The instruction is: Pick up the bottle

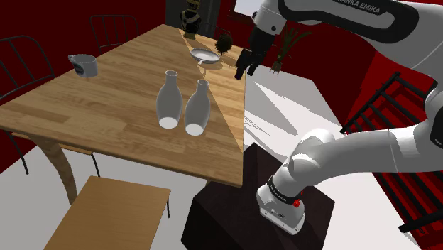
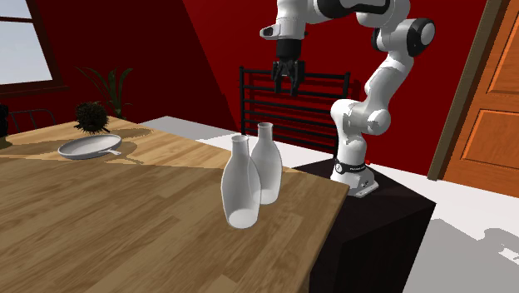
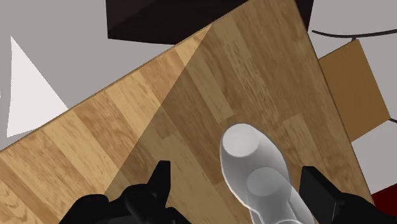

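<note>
Fingers: black pair (image 3: 160, 183), standing wide apart with nothing held.
Fingers, position: hanging high over the far right edge of the desk (image 1: 92, 106) in the shoulder view, well above the desk top and pointing down.
Between the fingers: the two white bottles (image 3: 248, 149), seen from above in the wrist view, overlapping each other and untouched.
Edge bottle: white, narrow neck over a wide body (image 1: 197, 106) (image 2: 266, 166), upright and near the desk's right edge, the side facing the stand (image 1: 234, 213).
Inner bottle: same shape and colour (image 1: 168, 101) (image 2: 241, 190), upright and just beside the edge bottle on its left in the shoulder view. Whether the two touch cannot be told.
Desk: wood planks, with a slanting band of shadow across it.
Other contents: shallow white pan (image 1: 204, 55) and dark spiky ball (image 1: 223, 42) at the far end; grey mug (image 1: 85, 65) at far left, well apart from the bottles.
Surroundings: wooden chair seat (image 1: 117, 213) at near left; black rack (image 2: 316, 108) against the red wall.
Step in hand: approach, judged; no grasp made yet.
Next move calls for: a long descent that brings the fingers level with one bottle, likely the edge bottle, then straddling its neck or body before closing.
Risk: the neighbouring bottle stands close and could be knocked over.
</note>
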`<move>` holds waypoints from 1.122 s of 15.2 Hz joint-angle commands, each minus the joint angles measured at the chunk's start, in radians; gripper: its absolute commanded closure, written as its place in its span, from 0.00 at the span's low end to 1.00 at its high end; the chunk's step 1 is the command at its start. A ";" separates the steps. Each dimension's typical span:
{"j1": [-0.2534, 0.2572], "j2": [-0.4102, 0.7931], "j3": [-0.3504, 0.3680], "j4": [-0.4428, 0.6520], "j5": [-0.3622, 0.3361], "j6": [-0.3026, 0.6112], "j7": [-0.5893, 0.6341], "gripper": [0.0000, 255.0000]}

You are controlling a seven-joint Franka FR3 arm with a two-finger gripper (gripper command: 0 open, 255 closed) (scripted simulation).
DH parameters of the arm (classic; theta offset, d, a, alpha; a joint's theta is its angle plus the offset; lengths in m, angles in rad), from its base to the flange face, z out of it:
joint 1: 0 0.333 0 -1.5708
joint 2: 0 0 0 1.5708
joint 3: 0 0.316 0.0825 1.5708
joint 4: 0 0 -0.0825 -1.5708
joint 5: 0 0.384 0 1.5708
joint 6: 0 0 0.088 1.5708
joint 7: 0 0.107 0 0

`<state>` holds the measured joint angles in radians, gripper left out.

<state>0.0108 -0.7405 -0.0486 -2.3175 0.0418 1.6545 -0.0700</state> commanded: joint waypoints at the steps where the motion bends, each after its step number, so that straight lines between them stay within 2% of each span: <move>1: 0.000 0.000 0.000 0.000 0.000 0.000 0.000 0.00; 11: 0.044 0.240 0.145 0.021 0.023 0.289 0.132 0.00; 17: 0.046 0.253 0.151 -0.040 0.025 0.364 0.134 0.00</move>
<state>0.0567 -0.4882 0.1015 -2.3433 0.0661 2.0031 0.0645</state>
